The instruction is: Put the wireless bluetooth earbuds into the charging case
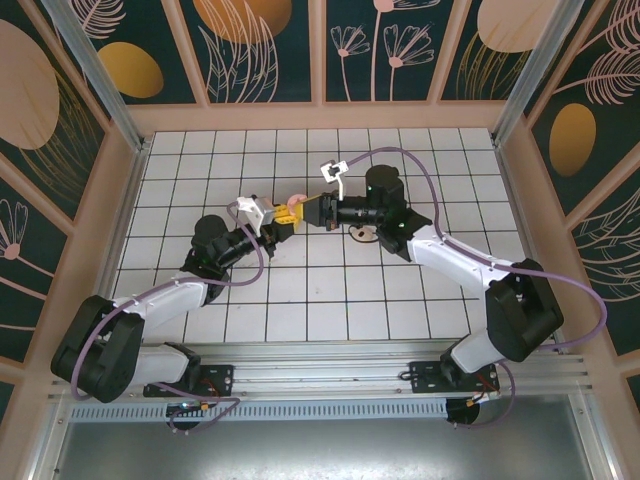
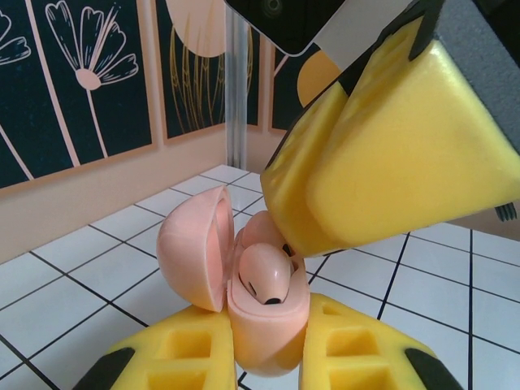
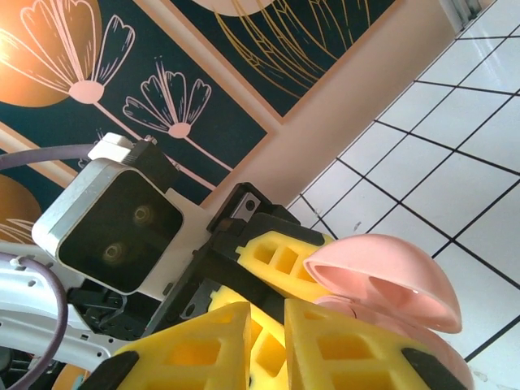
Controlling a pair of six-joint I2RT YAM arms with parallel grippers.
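The pink charging case [image 2: 268, 333] stands upright between the yellow fingers of my left gripper [image 2: 268, 357], which is shut on its body. Its lid [image 2: 193, 248] hangs open to the left. One pale-pink earbud [image 2: 264, 276] sits in the case. A second earbud [image 2: 262, 229] lies behind it, partly hidden under my right gripper's yellow fingers [image 2: 382, 154]. In the right wrist view my right gripper [image 3: 266, 345] has its jaws nearly together with nothing between them, just beside the open lid [image 3: 382, 280]. From above, both grippers meet at the case [image 1: 296, 201] over the middle of the tiles.
The white tiled floor [image 1: 300, 290] is enclosed by flower-patterned walls [image 1: 260, 40] with an aluminium post [image 2: 237, 89] in the corner. A small beige piece [image 1: 364, 236] lies on the tiles under the right arm. The left wrist camera [image 3: 114, 231] sits close to my right gripper.
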